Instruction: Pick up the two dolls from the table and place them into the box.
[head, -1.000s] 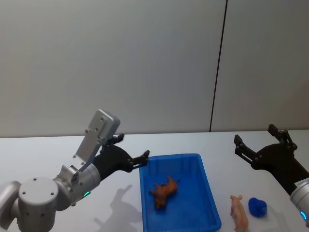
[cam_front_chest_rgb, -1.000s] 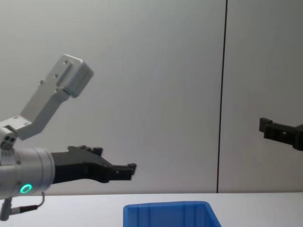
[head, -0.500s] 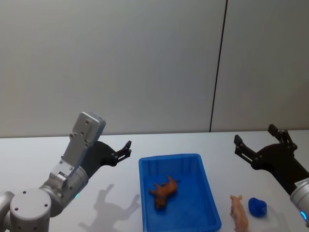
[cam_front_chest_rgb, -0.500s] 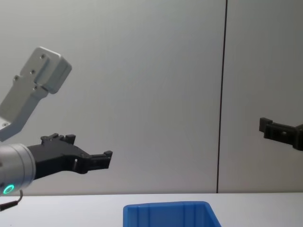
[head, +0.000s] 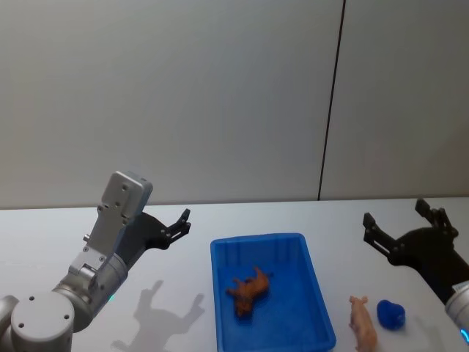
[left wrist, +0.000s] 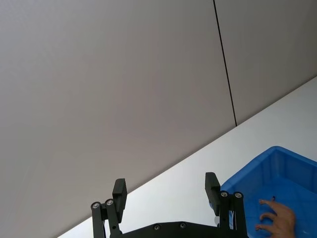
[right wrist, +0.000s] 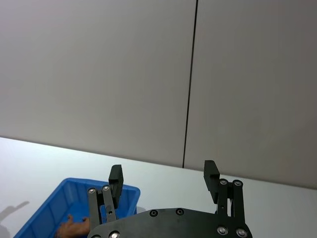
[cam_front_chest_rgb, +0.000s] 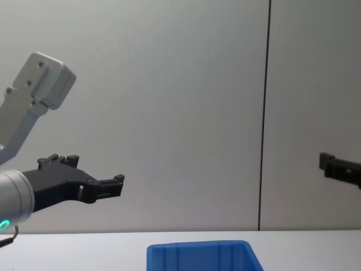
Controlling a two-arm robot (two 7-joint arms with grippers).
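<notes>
Right gripper [head: 401, 221]: fingers spread wide, empty, hovering above the table [head: 330, 220], beyond the pink pig doll [head: 362, 323]. Left gripper [head: 178, 226]: also wide, empty, raised left of the blue box [head: 258, 240]. Brown animal doll [head: 249, 287] already lies in the box. Pig lies on the table just right of the box, with a blue lump [head: 390, 314] just beside it. Pig looks light, soft, squashy; I'd pinch across mid-body. Long axis runs roughly toward/away from the robot. Can't tell which end is the head.
</notes>
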